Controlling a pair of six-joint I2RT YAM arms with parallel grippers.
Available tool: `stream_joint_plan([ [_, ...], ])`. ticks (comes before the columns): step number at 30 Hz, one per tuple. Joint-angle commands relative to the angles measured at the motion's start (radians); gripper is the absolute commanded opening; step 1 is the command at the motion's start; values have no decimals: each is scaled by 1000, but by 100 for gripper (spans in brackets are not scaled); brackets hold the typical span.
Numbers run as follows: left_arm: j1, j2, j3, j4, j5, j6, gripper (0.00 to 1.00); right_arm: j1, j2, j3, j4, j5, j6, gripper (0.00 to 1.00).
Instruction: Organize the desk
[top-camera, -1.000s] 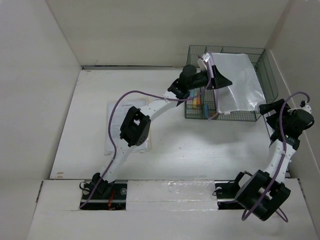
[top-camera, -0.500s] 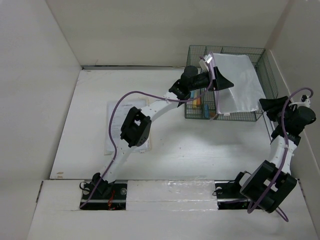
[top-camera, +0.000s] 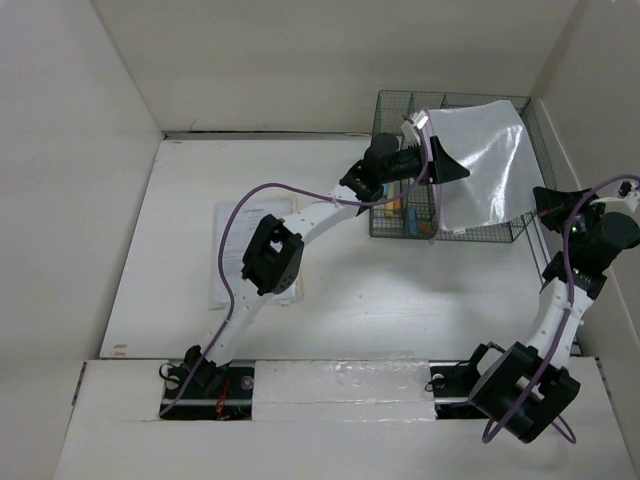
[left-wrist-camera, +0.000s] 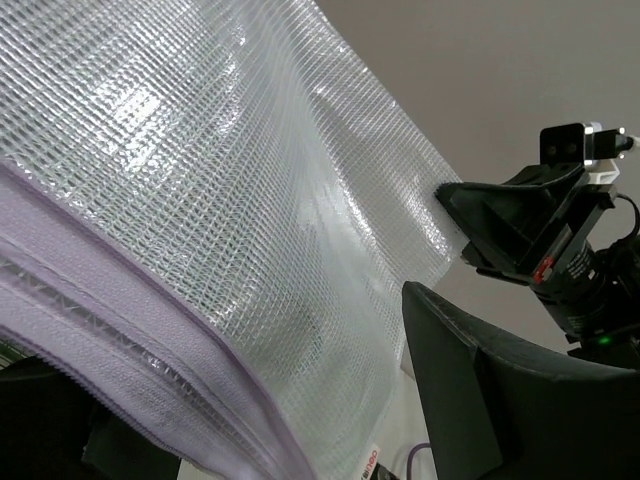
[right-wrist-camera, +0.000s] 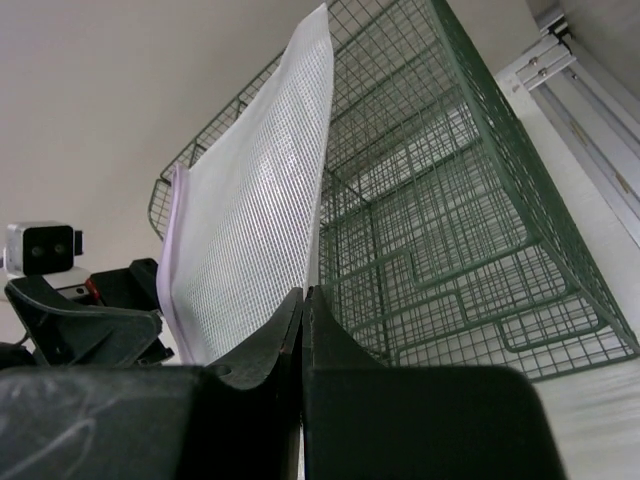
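A clear mesh zip pouch (top-camera: 480, 160) with a lilac zipper edge hangs tilted over the green wire rack (top-camera: 525, 215) at the back right of the white desk (top-camera: 380, 290). My right gripper (top-camera: 540, 205) is shut on the pouch's near right edge; in the right wrist view the jaws (right-wrist-camera: 303, 295) pinch the pouch (right-wrist-camera: 250, 210) beside the rack (right-wrist-camera: 450, 200). My left gripper (top-camera: 440, 160) stands open at the pouch's left side. In the left wrist view the pouch (left-wrist-camera: 250, 200) fills the space between its wide-set fingers (left-wrist-camera: 470, 400).
A sheet of printed paper (top-camera: 232, 255) lies on the desk's left part, partly under the left arm. Small coloured items (top-camera: 392, 207) sit in the rack's left compartment. White wall panels close in the desk, and the right one stands near the right arm.
My right gripper has risen and shut on the pouch's right edge. The pouch now stands steeper over the rack. The left gripper has barely moved.
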Motion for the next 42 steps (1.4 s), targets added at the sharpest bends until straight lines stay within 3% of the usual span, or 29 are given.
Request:
stream_joint_plan([
  [1, -7, -73, 55, 34, 6, 17, 71, 2, -6, 60, 54, 20, 0, 0],
  [4, -7, -77, 50, 29, 6, 24, 69, 2, -40, 54, -17, 73, -45, 0],
  [8, -7, -77, 56, 0, -5, 42, 74, 2, -80, 63, 2, 104, -57, 0],
  [11, -7, -81, 56, -29, -29, 74, 83, 12, -38, 123, 41, 159, -30, 0],
  [18, -7, -101, 58, -80, -57, 120, 91, 52, 181, 228, 256, 216, 109, 0],
  [27, 21, -221, -121, -91, -109, 178, 90, 52, 282, 260, 183, 256, 18, 0],
  [29, 30, -260, -199, -94, -149, 194, 89, 52, 325, 344, 76, 180, -34, 0],
  [34, 30, -394, -334, -98, -206, 260, 89, 42, 436, 428, 9, -19, -97, 0],
  [36, 30, -420, -332, -127, -227, 286, 90, 31, 430, 418, 21, -119, -95, 0],
  [42, 30, -380, -246, -227, -243, 301, 85, -9, 347, 355, -55, -164, -163, 0],
])
